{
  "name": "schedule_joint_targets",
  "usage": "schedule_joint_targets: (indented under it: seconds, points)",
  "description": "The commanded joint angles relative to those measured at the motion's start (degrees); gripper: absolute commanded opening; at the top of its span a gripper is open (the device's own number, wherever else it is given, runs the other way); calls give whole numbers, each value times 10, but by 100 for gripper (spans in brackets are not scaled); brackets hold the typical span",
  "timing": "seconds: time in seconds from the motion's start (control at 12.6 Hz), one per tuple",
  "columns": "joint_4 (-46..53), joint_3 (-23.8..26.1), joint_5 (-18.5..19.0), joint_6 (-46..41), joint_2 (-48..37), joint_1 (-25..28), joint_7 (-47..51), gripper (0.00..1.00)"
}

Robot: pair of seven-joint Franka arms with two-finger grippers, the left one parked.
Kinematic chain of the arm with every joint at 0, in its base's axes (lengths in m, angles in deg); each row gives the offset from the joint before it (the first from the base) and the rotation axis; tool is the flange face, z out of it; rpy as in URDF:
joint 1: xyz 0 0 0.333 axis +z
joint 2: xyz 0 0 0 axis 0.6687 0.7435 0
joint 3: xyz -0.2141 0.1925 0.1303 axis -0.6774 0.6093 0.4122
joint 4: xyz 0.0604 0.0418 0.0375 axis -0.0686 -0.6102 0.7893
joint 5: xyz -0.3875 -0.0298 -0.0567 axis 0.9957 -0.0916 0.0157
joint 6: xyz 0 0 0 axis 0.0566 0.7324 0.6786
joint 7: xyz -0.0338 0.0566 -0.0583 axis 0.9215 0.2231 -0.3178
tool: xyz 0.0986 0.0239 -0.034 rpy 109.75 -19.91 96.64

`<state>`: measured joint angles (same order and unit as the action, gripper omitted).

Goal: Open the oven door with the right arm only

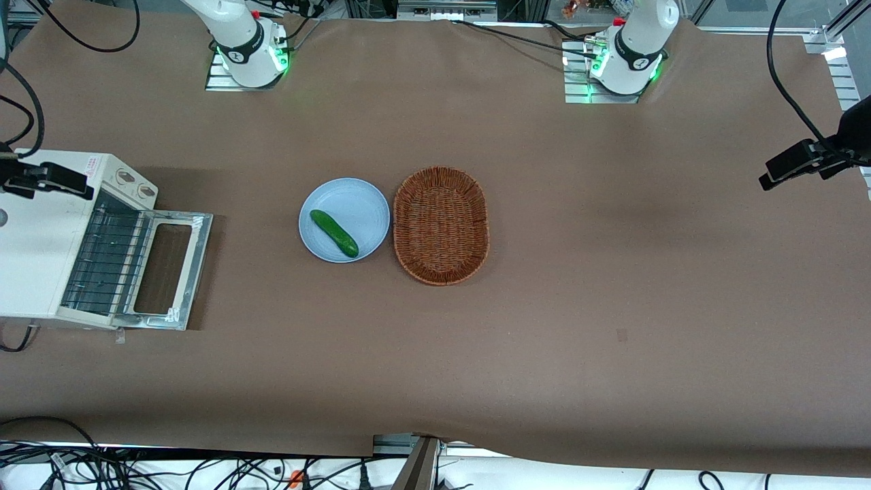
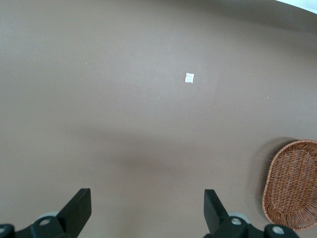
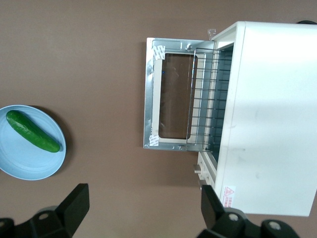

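- Oven door [image 1: 196, 272] is fully open, folded down flat onto the brown tabletop [image 1: 612, 306] in front of the oven's mouth; the brown surface shows through its dark glass inside the silver frame.
- Cream-white toaster oven [image 1: 34, 258] stands at the working arm's end of the tabletop, with its open front turned toward the middle of the table.
- Wire rack [image 1: 109, 258] shows inside the open cavity, just above the hinge edge of the door.
- Two knobs [image 1: 135, 185] sit on the front panel beside the opening, at the end farther from the front camera.
- Gripper [image 3: 143, 192] hangs in the air well above the oven and door, touching neither; its two black fingers [image 3: 74, 206] are spread wide apart with nothing between them.
- Right arm [image 1: 245, 47] has its white base bolted at the table edge farthest from the front camera, with a green light glowing at the base.
- Light blue plate [image 1: 347, 187] lies near the middle of the tabletop, well apart from the open door, toward the parked arm's end.
- Green cucumber [image 1: 333, 233] lies diagonally on the plate.
- Oval wicker basket [image 1: 441, 224] sits just beside the plate, toward the parked arm's end, its rim almost touching the plate's, with nothing in it.
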<state>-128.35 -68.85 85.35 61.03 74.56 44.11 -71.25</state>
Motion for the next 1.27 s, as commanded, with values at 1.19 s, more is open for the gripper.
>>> schedule_joint_targets:
  seconds: [1.19]
  points:
    - [-6, 6, -4, -18, -42, 3, 4, 100]
